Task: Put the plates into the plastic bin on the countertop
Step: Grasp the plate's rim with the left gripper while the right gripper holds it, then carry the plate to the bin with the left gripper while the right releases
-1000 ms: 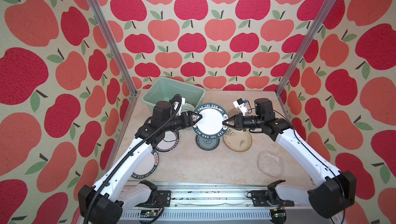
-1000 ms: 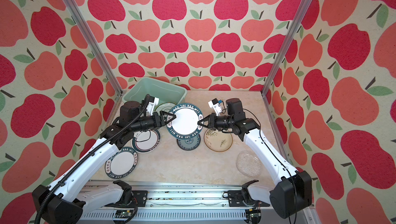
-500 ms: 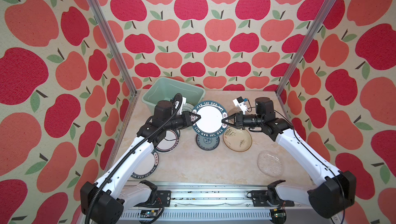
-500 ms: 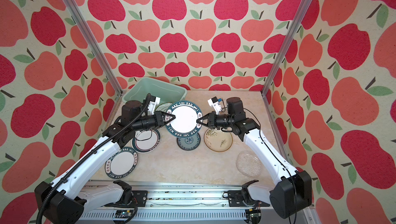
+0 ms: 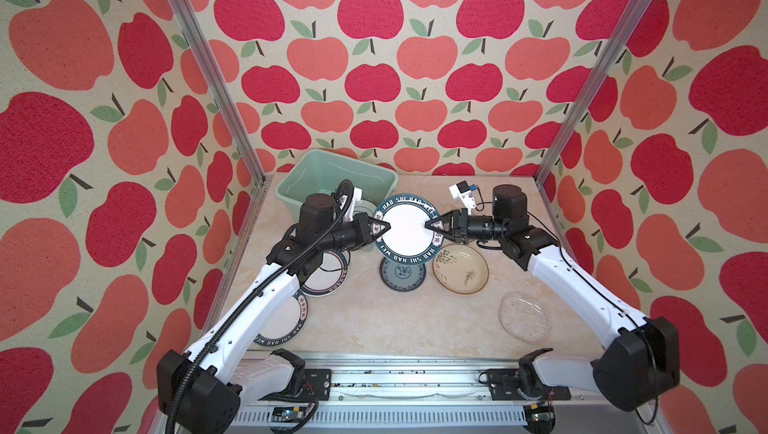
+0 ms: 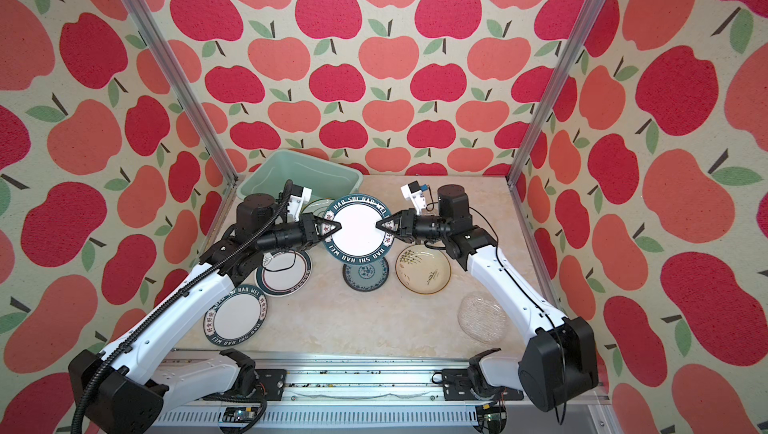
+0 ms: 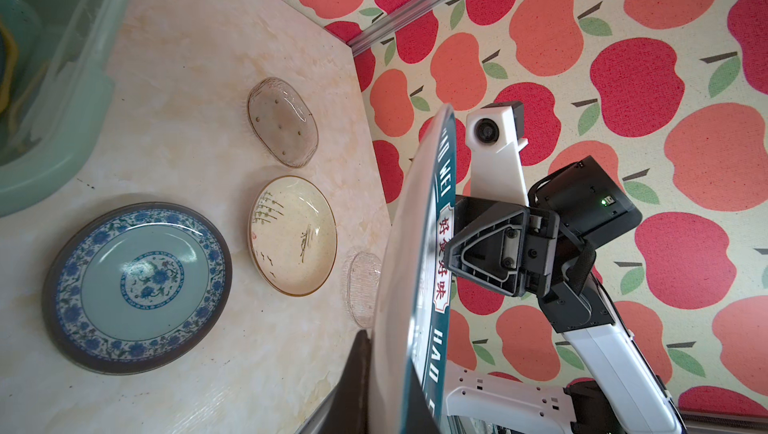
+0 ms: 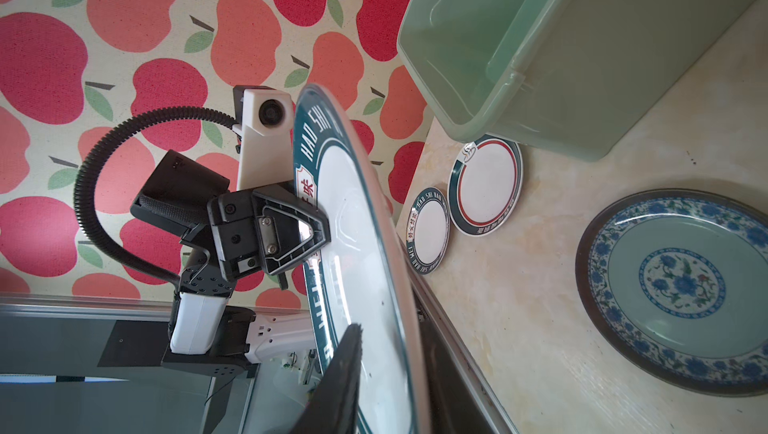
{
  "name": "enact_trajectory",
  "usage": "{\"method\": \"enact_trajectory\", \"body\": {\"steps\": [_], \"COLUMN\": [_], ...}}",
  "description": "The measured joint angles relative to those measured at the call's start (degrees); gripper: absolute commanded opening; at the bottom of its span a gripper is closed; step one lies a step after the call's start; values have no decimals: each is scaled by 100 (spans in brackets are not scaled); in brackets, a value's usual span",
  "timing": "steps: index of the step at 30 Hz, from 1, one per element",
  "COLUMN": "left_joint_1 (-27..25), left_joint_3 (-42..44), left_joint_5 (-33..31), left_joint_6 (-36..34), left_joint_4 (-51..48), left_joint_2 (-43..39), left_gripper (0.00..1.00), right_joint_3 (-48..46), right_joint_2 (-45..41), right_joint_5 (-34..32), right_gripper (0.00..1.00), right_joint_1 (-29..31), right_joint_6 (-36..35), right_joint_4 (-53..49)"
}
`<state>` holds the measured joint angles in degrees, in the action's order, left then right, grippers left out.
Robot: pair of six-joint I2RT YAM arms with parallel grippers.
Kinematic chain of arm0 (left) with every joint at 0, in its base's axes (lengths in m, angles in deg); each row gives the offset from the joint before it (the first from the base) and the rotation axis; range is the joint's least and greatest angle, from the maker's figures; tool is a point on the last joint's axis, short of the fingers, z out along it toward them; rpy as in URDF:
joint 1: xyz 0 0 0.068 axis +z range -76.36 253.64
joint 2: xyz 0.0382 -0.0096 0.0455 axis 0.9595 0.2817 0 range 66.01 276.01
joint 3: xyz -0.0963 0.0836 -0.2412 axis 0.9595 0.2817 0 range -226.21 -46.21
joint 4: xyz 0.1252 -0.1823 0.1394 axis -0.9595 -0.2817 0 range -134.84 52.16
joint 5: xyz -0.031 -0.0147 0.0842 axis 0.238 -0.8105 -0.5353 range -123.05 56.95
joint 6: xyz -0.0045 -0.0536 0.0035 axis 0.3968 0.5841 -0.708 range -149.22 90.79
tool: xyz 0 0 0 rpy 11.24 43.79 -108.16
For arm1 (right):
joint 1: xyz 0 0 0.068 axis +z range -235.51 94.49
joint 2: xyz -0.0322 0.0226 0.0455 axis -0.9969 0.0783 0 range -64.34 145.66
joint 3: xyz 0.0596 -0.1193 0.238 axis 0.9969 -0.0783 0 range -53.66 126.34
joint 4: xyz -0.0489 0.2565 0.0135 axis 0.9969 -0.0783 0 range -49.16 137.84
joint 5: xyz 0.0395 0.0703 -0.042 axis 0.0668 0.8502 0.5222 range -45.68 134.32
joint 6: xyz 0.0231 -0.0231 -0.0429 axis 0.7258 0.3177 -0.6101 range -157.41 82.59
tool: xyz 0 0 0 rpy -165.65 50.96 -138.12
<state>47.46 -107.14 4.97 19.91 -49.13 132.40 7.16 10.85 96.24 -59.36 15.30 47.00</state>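
Noted: left hand (image 5: 385, 226) pinches lettered plate (image 5: 405, 231); right hand (image 5: 428, 225) straddles opposite rim, grip indeterminate. Clear right before swinging to plastic bin (image 5: 291, 186).

Both top views look down from above the countertop's (image 5: 374, 328) front edge; wrist views closely face the raised plate (image 7: 411, 245), oppositely.

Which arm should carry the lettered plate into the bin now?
Left. The left gripper is shut on the lettered plate at the rim nearer the plastic bin; the right gripper sits at the far rim.
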Motion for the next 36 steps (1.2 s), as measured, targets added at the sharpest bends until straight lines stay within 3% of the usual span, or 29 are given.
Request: {"method": "enact_trajectory", "body": {"steps": [5, 11, 15, 17, 20, 29, 32, 36], "left_joint_1": [-7, -7, -33, -33, -31, -35, -35, -28], "left_joint_3": [37, 37, 52, 72, 125, 175, 175, 175], "left_joint_5": [7, 50, 131, 149, 149, 188, 195, 190], "left_joint_6": [249, 407, 452, 461, 470, 603, 612, 562], "left_joint_4": [175, 339, 398, 411, 435, 597, 577, 490], "left_joint_2": [0, 0, 7, 7, 7, 4, 4, 4], "left_gripper": [2, 20, 32, 33, 31, 5, 0, 0], "right_joint_3": [-229, -310, -310, -310, -310, -310, -308, -210], "right_joint_2": [149, 203, 201, 203, 201, 201, 195, 164], "right_joint_5": [146, 205, 219, 221, 221, 192, 179, 155], "right_gripper": [16, 3, 0, 0, 0, 3, 10, 33], "right_joint_1": [9, 4, 44, 48, 48, 48, 48, 46], "right_joint_6": [597, 911, 938, 944, 979, 968, 951, 732], "right_joint_4": [1021, 1499, 1563, 1587, 1585, 1578, 1519, 1113]}}
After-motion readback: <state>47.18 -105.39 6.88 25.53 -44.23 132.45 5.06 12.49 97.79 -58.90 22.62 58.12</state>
